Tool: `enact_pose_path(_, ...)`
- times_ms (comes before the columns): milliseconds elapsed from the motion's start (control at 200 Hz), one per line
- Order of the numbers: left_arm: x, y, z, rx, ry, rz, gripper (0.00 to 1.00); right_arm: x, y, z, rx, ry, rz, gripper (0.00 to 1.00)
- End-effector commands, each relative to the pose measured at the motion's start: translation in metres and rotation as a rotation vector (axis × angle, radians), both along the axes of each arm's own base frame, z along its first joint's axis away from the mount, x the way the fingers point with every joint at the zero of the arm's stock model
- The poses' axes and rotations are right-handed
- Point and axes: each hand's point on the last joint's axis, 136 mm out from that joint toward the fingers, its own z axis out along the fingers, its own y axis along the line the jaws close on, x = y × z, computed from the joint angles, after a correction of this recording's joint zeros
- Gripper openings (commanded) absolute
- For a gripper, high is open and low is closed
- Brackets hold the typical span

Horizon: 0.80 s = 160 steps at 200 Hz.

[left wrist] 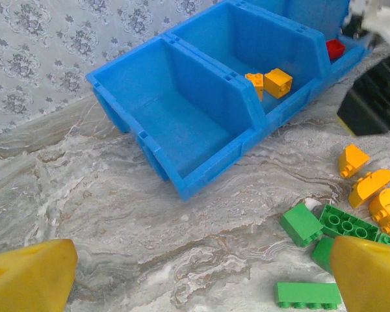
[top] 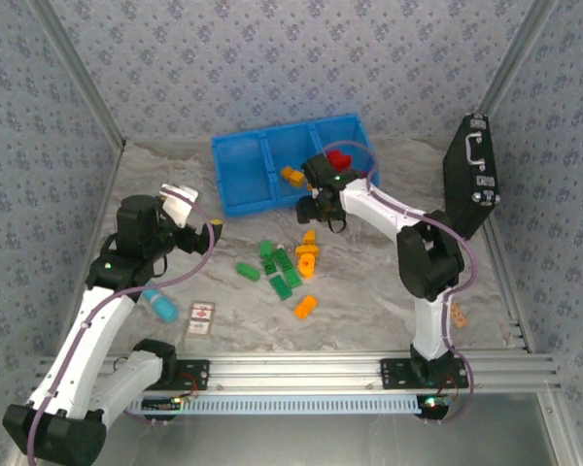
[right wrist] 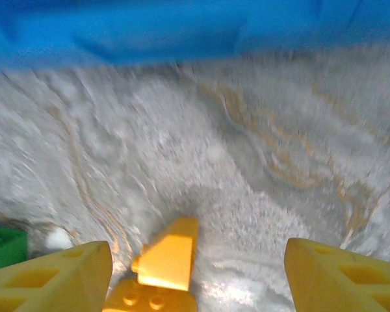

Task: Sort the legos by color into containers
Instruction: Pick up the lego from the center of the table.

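Legos (top: 287, 267) lie clustered mid-tabletop (top: 369, 311), near the blue bin (top: 235, 170); the right pincer (top: 316, 212) hovers at its front wall. Left wrist: the left pincer (left wrist: 201, 266) gapes empty, nearest compartment (left wrist: 182, 123) bare. Right wrist: jaws apart above an orange brick (right wrist: 169, 257). Judged a pick beginning, needing descent and closure; room around is open.

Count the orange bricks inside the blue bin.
2, both in the middle compartment of the blue bin: the right orange brick, and the left orange brick beside it. Walls may hide more.
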Motion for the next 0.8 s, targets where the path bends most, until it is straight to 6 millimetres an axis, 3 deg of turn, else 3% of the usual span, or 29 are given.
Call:
enact_pose_path(0, -0.003, 0.001, 0.010, -0.018, -0.012, 0.007, 1.00, -0.014, 0.006, 0.010, 0.071, -0.002, -0.044, 0.73)
enact_pose_path(215, -0.001, 0.000, 0.007, -0.018, 0.000, 0.004, 1.00, -0.028, 0.017, -0.014, 0.088, 0.054, -0.035, 0.74)
enact_pose_path(465, -0.001, 0.000, 0.005, -0.014, 0.008, 0.006, 1.00, -0.028, 0.015, -0.038, 0.053, 0.097, -0.031, 0.74)
enact_pose_path(795, 0.000, 0.000, 0.002, -0.011, 0.021, 0.004, 1.00, -0.022, 0.015, -0.067, 0.024, 0.146, -0.009, 0.58)
